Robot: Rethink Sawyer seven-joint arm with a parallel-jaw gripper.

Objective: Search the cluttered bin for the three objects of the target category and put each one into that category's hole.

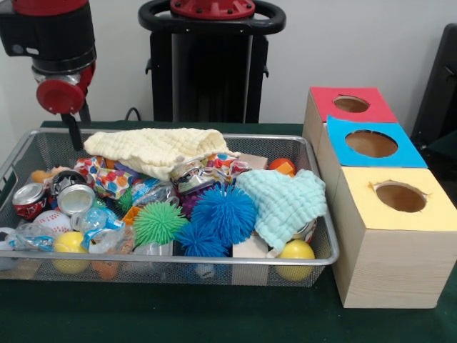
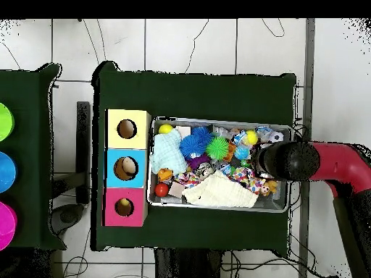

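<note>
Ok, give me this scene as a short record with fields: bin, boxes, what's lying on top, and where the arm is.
bin: silver wire mesh basket, full of clutter
boxes: three pale wooden boxes beside it, tops red, blue, yellow, each with a round hole
on top: pale yellow cloth, mint knitted cloth, spiky blue ball, spiky green ball
arm: red and black arm over the basket's end farthest from the boxes
tool: open

1. The red and black robot arm [image 1: 51,50] comes down from the top left corner in the front view, its wrist pointing straight down.
2. From overhead, the red forearm reaches in from the right edge, ending in a round black wrist housing [image 2: 286,161].
3. The thin dark pincer [image 1: 73,131] hangs below the red wrist joint; it is open.
</note>
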